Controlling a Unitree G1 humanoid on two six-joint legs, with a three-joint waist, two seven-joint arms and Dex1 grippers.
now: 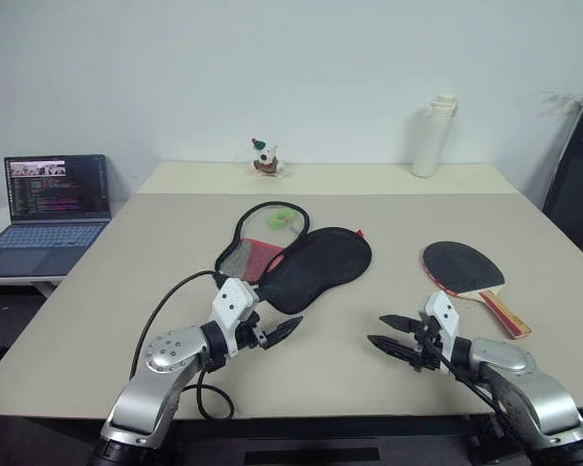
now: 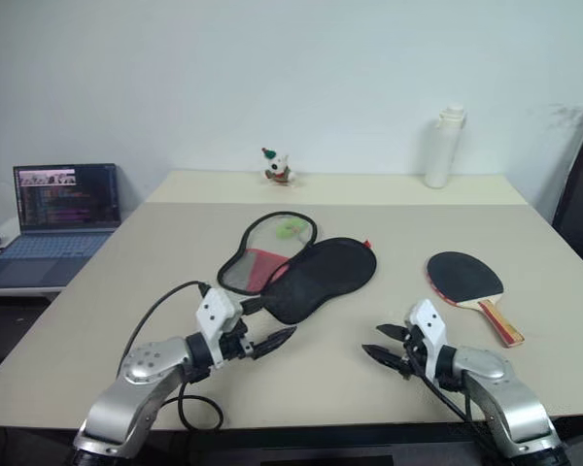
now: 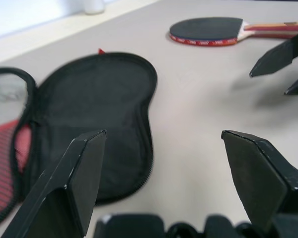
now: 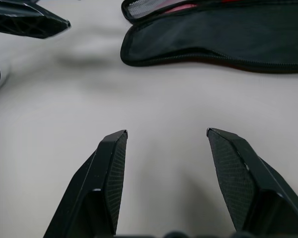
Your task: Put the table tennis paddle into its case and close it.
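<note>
Both arms reach forward low over the near part of the desk, angled inward toward each other. The left pincer is released and empty, its tips just short of the case's near edge. The right pincer is also spread and empty, hovering over bare desk and pointing toward the left one.

The case lies unzipped and spread flat at the desk's middle, black lining up on one half, the mesh and red half beside it. The table tennis paddle lies flat to the case's right, well apart from it, black face up, handle pointing toward the desk's near right edge.
</note>
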